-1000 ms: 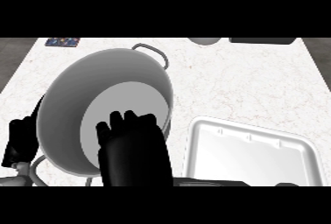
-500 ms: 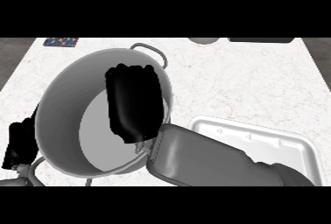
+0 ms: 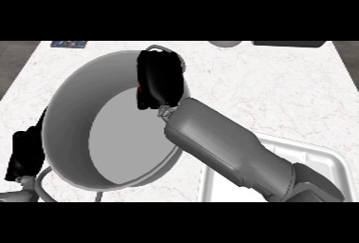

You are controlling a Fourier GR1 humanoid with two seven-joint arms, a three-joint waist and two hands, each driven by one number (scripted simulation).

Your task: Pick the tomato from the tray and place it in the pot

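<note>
- Head view: a large grey pot (image 3: 105, 137) stands on the white marbled surface (image 3: 280, 90), filling the left half of the view, with a wire handle (image 3: 160, 47) at its far rim.
- The right hand (image 3: 160, 78) is over the pot's far right rim, its grey forearm (image 3: 224, 147) running back to the lower right corner.
- The right hand's fingers are curled round something; a small patch of red, the tomato (image 3: 142, 88), shows at the hand's left edge, just inside the pot's wall. Most of the tomato is hidden by the hand.
- The white tray (image 3: 319, 159) lies at the lower right, partly covered by the forearm.
- The left hand (image 3: 24, 154) shows at the left edge, just beside the pot's outer wall; I cannot tell whether its fingers are curled or straight.
- At the far edge of the surface lie a small dark card (image 3: 68, 44) at the left, and a pale round object (image 3: 226, 43) and a dark object (image 3: 288, 43) at the right, both cut by the view.
</note>
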